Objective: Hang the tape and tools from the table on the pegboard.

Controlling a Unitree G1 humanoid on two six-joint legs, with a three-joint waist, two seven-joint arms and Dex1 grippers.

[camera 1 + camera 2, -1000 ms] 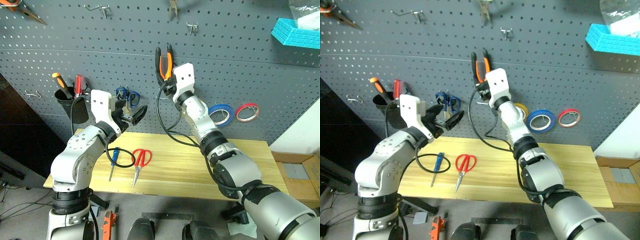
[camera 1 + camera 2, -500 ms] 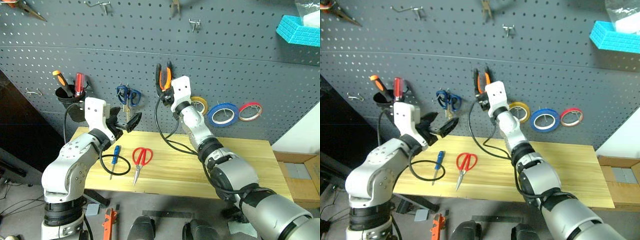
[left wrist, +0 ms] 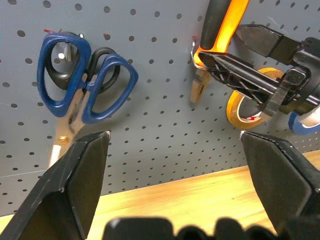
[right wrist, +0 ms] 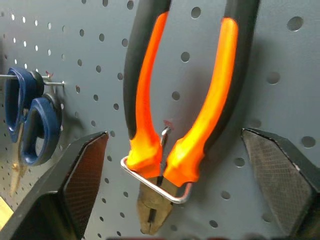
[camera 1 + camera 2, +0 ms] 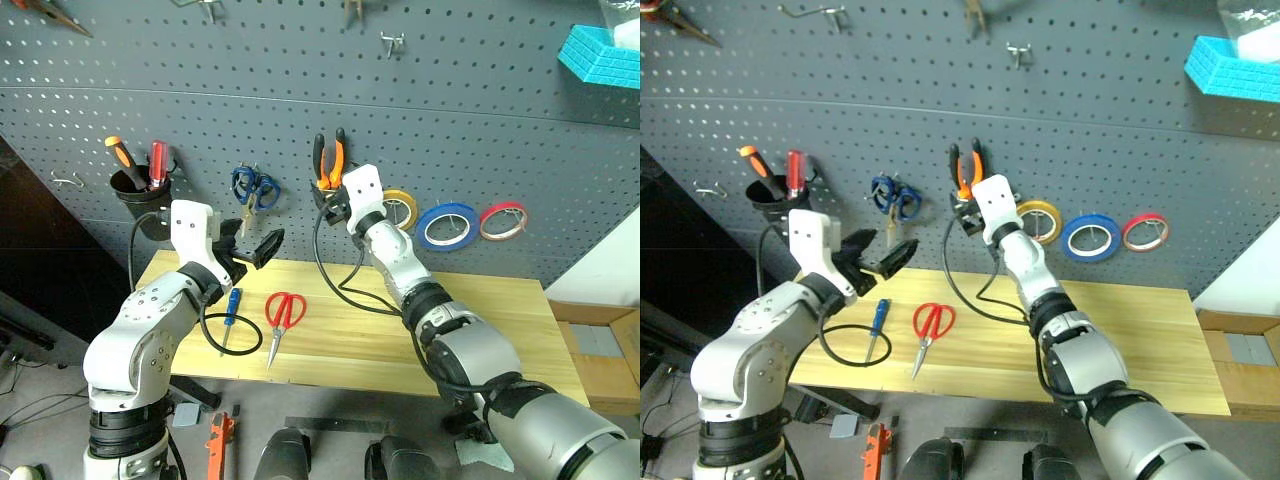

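Pliers (image 4: 185, 125) hang hooked between right tool's (image 4: 175, 195) wide-open fingers

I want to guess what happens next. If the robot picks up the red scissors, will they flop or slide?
The red scissors look like stiff metal and plastic, so probably no flopping. Lying flat on the smooth table, they may slide if nudged. Their thin blades might swing open when lifted by one handle.
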